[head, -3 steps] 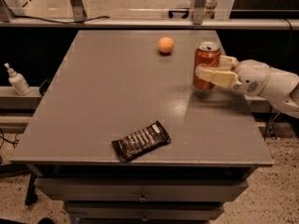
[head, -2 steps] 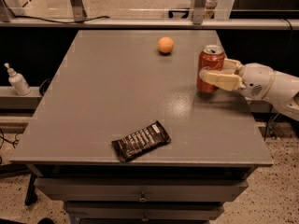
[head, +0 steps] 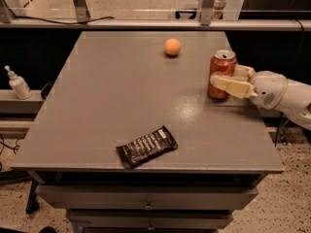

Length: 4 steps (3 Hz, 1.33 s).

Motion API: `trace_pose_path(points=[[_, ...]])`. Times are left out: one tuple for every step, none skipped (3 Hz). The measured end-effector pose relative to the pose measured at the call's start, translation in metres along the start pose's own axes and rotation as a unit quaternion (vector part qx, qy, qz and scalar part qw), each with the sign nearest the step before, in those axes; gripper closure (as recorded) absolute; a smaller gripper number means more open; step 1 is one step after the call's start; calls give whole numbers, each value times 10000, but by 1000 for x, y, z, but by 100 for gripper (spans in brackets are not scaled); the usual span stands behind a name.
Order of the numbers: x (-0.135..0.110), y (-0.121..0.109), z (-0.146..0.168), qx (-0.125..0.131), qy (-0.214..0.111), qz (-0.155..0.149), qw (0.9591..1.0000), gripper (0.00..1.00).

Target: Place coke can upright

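With the gripper [head: 226, 79] opening around the coke can [head: 222, 64], which stood upright near the right edge of the table [head: 121, 106], I judged the base should sit flat as I eased the fingers [head: 232, 86] apart evenly before backing straight off without nudging it

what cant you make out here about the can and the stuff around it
All in the camera view:
- coke can: part of its front label is covered by the gripper, which is opening around it near the right edge of the table. Whether its base rests on the table is unclear.
- arm: cut off by the right frame edge.
- black wrapper: print too small to read.
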State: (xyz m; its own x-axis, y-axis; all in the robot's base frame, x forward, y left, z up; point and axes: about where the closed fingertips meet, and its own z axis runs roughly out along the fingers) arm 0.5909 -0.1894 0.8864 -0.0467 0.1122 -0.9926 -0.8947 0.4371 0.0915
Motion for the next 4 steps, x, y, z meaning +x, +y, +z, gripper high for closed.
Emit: trace_pose_path(points=[[1, 0, -4, 20, -8, 2, 10000, 0], [-2, 0, -9, 58, -10, -50, 10000, 0], [-28, -3, -20, 73, 72, -355, 9993, 0], [-76, -2, -32, 41, 289, -934, 9952, 0]])
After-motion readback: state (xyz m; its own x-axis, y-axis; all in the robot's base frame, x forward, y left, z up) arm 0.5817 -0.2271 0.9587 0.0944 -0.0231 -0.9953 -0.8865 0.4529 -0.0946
